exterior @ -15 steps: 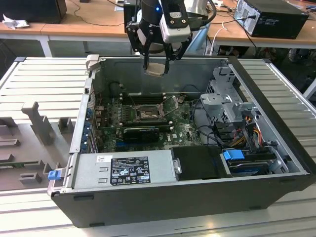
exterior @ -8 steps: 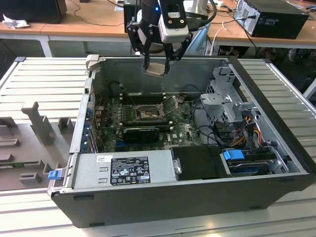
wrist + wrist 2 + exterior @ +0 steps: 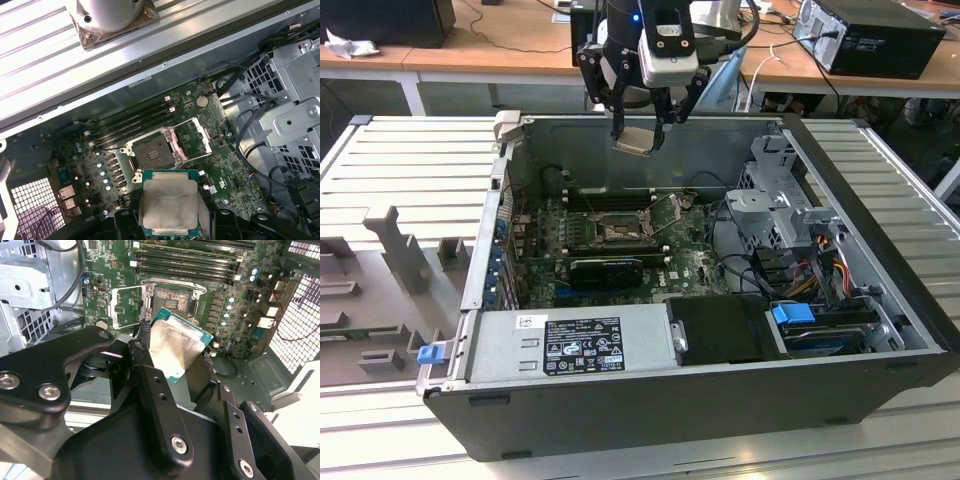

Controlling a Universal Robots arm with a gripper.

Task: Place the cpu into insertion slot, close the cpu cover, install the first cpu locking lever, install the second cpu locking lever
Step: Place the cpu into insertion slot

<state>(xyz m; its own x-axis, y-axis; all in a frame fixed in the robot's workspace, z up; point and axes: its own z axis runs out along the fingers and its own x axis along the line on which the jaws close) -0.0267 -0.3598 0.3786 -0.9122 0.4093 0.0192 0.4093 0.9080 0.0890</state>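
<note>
gripper (image 3: 638,133) fingers clamped on cpu (image 3: 632,141), pinching opposite edges. cpu hanging well above insertion slot (image 3: 620,232), not seated. slot bare inside, cpu cover (image 3: 669,212) flipped open just beside slot. slot's board sits inside open pc case (image 3: 650,410).

Dull silver metal-topped cpu (image 3: 169,205)

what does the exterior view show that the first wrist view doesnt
Exterior view: the power supply, the blue drive tab and the desk behind the case. First wrist view: the coin battery and a mesh vent. Both: the tool holding the cpu, the bare insertion slot, and its cpu cover raised.
</note>
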